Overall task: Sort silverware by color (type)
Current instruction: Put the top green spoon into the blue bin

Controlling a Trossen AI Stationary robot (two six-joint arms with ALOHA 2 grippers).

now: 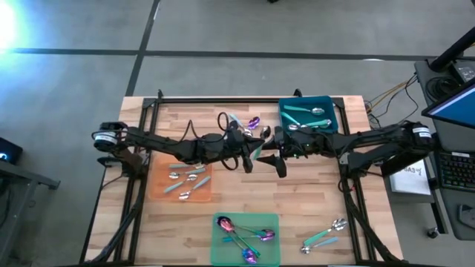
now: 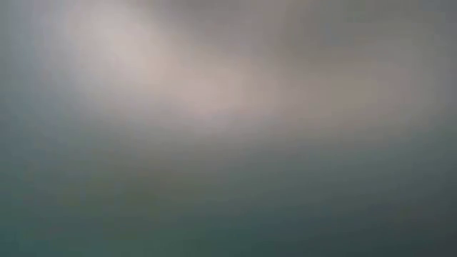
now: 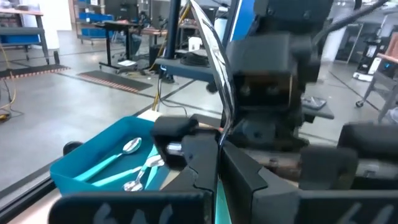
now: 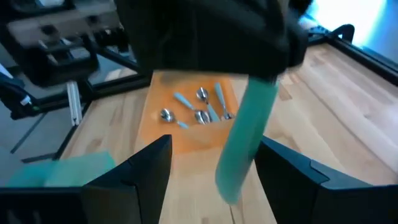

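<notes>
1. Left gripper [image 1: 251, 150]: centre of the high view, fingers closed on a teal-handled utensil [image 1: 254, 153]; in the left wrist view the thin metal part of that utensil [image 3: 214, 56] rises from between the clamped fingers [image 3: 205, 165]
2. Right gripper [image 1: 280, 157]: centre of the high view, just right of the left gripper, jaws part open; in the right wrist view the teal handle [image 4: 244, 140] hangs between the two parted fingers [image 4: 149, 165], and contact with either cannot be told
3. Teal bin [image 1: 329, 104]: upper right of the high view, holding several silver-headed utensils with teal handles [image 1: 306, 111]
4. Orange mat [image 1: 159, 194]: left of centre in the high view, bearing silver-headed utensils with pale blue handles [image 1: 185, 178]
5. Green mat [image 1: 271, 221]: lower centre of the high view, bearing purple-headed utensils [image 1: 249, 236]
6. Loose utensils [image 1: 325, 236]: lower right of the high view, lying on the bare wooden table [image 1: 312, 193]
7. Purple-headed utensil [image 1: 254, 122]: upper centre of the high view, on the table left of the bin
8. Low view: a blur, nothing can be made out
</notes>
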